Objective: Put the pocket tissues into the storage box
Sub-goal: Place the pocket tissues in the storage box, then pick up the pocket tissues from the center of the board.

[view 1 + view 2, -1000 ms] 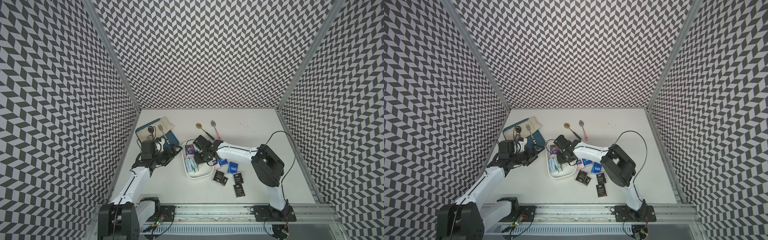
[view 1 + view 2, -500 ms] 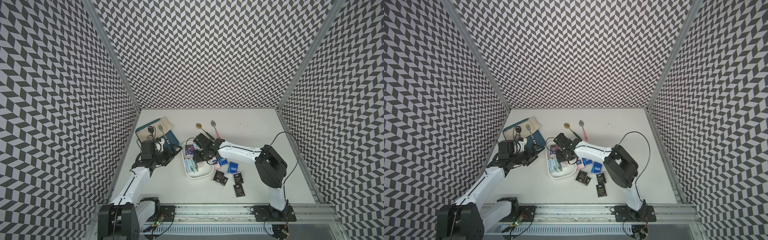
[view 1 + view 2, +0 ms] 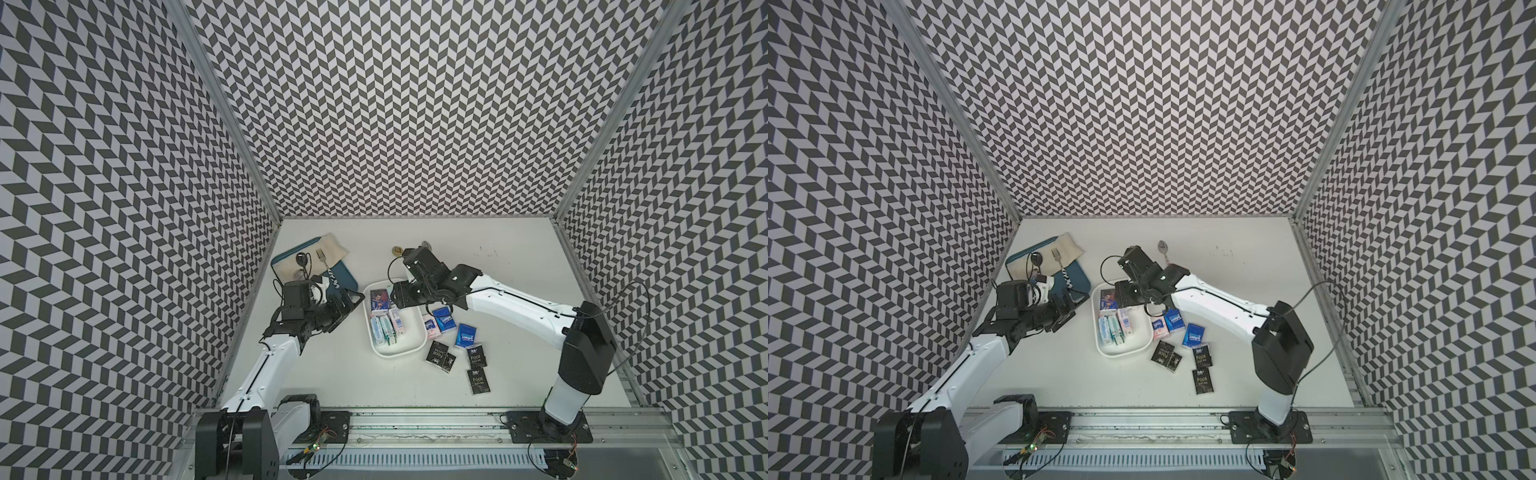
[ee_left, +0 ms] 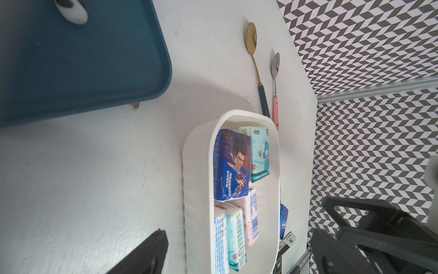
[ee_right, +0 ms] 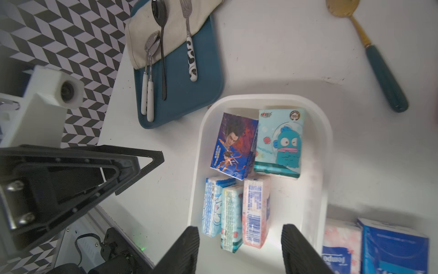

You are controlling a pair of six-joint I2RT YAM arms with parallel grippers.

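Note:
The white storage box sits mid-table. Inside lie a blue cartoon packet and a teal one, with three more pocket tissues standing on edge. My right gripper hovers over the box's far end, open, with nothing between its fingers. Right of the box, a white-pink packet, two blue ones and four black "Face" packets lie on the table. My left gripper is open and holds nothing, just left of the box.
A teal-blue tray with a beige cloth, spoons and a fork lies at the back left, close to my left gripper. A gold spoon and a pink-handled spoon lie behind the box. Patterned walls close in three sides.
My right gripper's jaws have spread wider and it has drawn slightly back over the box's far end; its elbow has swung right. The left arm has not moved.

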